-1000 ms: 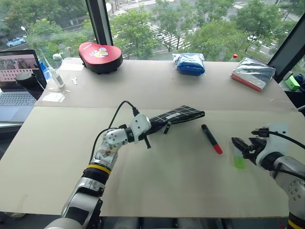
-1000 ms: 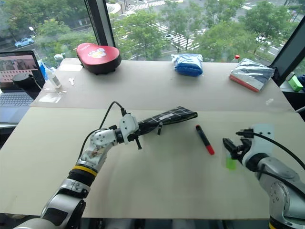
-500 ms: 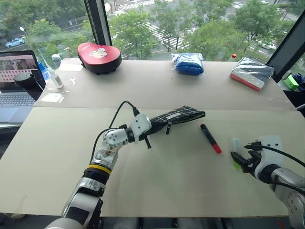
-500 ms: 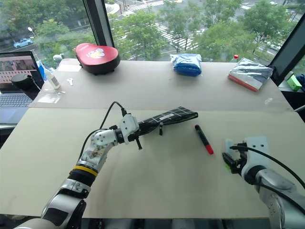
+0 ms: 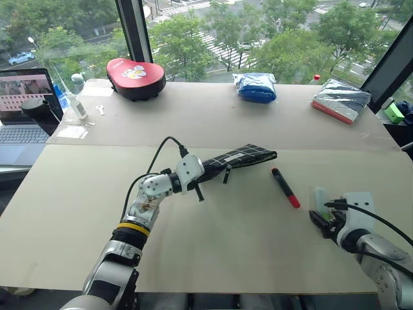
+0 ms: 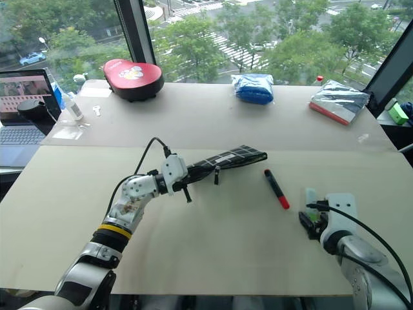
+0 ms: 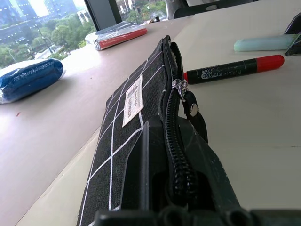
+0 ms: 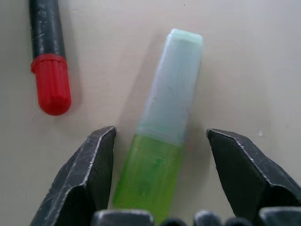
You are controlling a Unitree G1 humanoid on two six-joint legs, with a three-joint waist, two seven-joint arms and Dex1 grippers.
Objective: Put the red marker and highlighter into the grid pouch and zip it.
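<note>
Grid pouch [image 5: 240,156]: flat black fabric w/ white grid lines, small white label, black pull cord hanging at the zip. Held edge-up off the table, zipper edge on top, long axis running away toward the right.

Red marker [image 5: 285,187]: slim, black body w/ white print & red cap end. Lies flat on table just right of pouch's far end, apart from it.

Highlighter [image 8: 162,124]: stubby, light-green body, pale translucent cap. Flat on table, right of the marker, near but not touching.
</note>
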